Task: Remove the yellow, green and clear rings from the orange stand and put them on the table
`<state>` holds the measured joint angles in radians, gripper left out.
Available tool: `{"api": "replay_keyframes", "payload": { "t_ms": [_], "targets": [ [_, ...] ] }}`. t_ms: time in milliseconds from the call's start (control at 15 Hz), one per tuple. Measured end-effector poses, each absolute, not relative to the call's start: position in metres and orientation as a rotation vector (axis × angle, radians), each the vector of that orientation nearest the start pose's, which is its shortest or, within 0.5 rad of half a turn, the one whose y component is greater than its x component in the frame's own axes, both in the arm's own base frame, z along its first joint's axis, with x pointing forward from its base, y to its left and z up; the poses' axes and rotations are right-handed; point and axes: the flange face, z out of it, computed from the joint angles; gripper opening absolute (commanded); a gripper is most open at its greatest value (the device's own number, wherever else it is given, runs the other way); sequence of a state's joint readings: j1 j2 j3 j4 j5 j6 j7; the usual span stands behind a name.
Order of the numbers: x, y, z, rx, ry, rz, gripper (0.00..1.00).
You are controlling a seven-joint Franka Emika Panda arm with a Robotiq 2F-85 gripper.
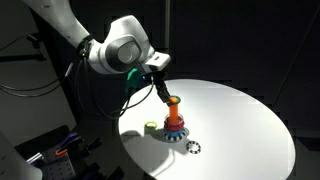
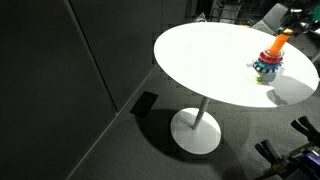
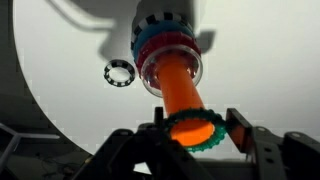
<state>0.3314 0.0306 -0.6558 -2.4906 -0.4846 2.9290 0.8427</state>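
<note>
Green plastic ring [image 3: 196,146]: sits at the very top end of the short orange cylindrical stand [image 3: 176,92], level with the fingertips in the wrist view.

Transparent plastic ring [image 3: 197,68]: I read it as a faint collar low on the stand, above a red ring [image 3: 160,42] and a blue one at the foot. It is hard to make out.

Small yellow ring [image 1: 150,126]: lies flat on the round white table [image 1: 240,120], just beside the stand's foot and off the peg.

Stand: upright in an exterior view [image 1: 173,113], near the table's edge on the arm's side. It also shows at the far rim in an exterior view [image 2: 277,46].

Robotiq gripper [image 3: 198,127]: points down over the peg top [image 1: 166,95], with 1 finger on each side of the green ring. I cannot tell whether the pads press on the ring or stand just clear.

1 black-and-white toothed ring [image 3: 119,72]: flat on the table, near the foot but apart from it.
</note>
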Motion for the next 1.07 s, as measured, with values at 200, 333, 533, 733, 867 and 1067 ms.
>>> {"api": "replay_keyframes", "payload": {
  "t_ms": [200, 333, 533, 733, 867, 1067],
  "targets": [
    [0.481, -0.128, 0.338, -2.955, 1.094, -0.730, 0.39],
    [0.480, -0.125, 0.352, -2.939, 1.091, -0.739, 0.39],
    [0.478, -0.116, 0.363, -2.934, 1.073, -0.733, 0.39],
    [0.475, -0.099, 0.360, -2.924, 1.054, -0.688, 0.39],
    [0.473, -0.086, 0.354, -2.919, 1.039, -0.644, 0.39],
    [0.472, -0.069, 0.341, -2.931, 1.022, -0.566, 0.39]
  ]
}}
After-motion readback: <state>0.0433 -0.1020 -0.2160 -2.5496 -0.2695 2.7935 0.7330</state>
